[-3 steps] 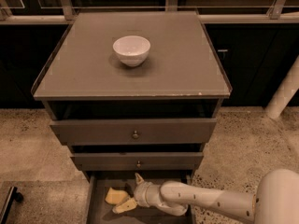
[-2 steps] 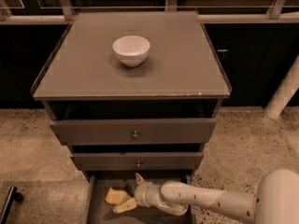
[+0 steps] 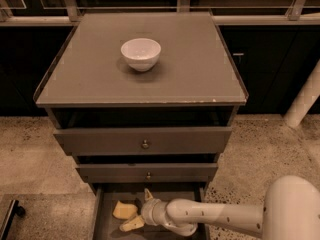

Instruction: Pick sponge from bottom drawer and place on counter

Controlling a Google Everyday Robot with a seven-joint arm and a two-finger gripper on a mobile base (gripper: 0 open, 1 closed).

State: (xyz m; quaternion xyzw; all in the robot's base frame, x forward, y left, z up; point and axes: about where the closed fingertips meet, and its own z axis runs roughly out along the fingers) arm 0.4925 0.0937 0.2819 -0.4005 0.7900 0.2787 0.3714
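Note:
The bottom drawer (image 3: 102, 219) is pulled out at the foot of the grey cabinet. The pale-yellow sponge (image 3: 124, 210) lies on its floor, left of centre. My gripper (image 3: 139, 209) reaches into the drawer from the right, at the end of the white arm (image 3: 215, 219). It is open. One cream finger (image 3: 148, 194) points toward the back and the other (image 3: 131, 224) lies in front of the sponge. The sponge sits at the mouth of the fingers, between their tips. The counter (image 3: 200, 69) on top is flat and grey.
A white bowl (image 3: 141, 53) stands on the counter, left of centre. The two upper drawers (image 3: 145, 143) with small knobs are slightly pulled out above the bottom one. A white post (image 3: 305, 99) stands at the right on the speckled floor.

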